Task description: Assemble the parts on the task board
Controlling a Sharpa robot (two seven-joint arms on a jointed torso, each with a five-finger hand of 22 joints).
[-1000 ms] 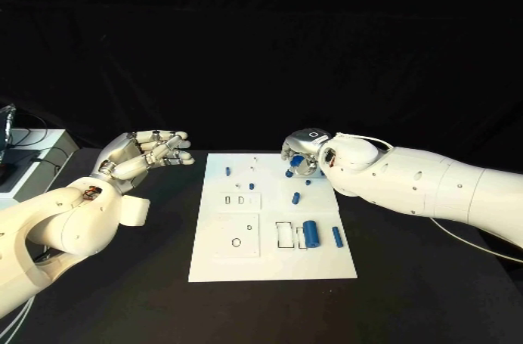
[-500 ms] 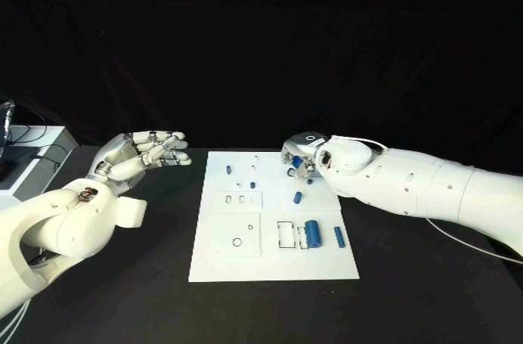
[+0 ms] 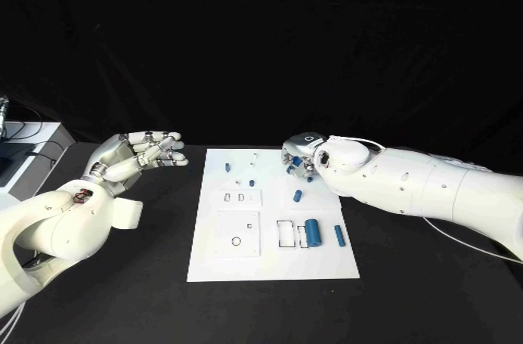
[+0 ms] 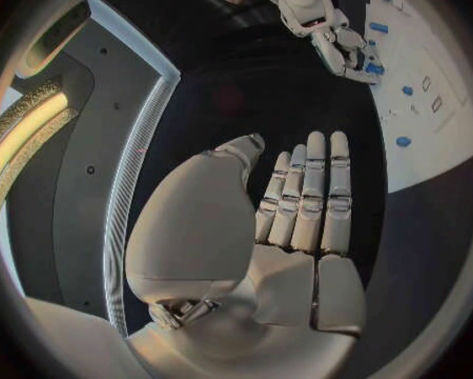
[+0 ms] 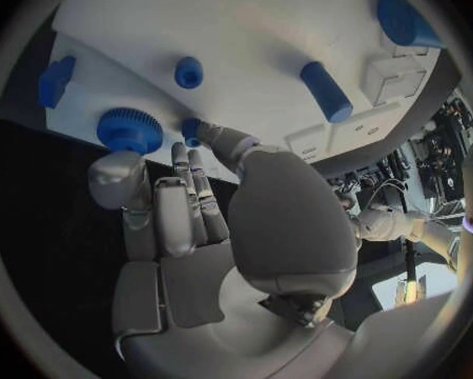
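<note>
One white task board [image 3: 273, 264] lies on the black table [image 3: 414, 299].

**White board, blue parts, black table**

The task board [image 3: 273, 264] is plain white, with thin black outlines drawn round some of its slots. The parts on it are blue: a thick cylinder [image 3: 312, 232], a slim peg [image 3: 338, 236], and a ridged gear [image 5: 130, 130] of the same bright blue. The table [image 3: 131, 299] is black. Both arms are white; the left hand [image 3: 140, 154] and the right hand [image 3: 302, 156] are silver, with darker grey at the fingers.
</note>
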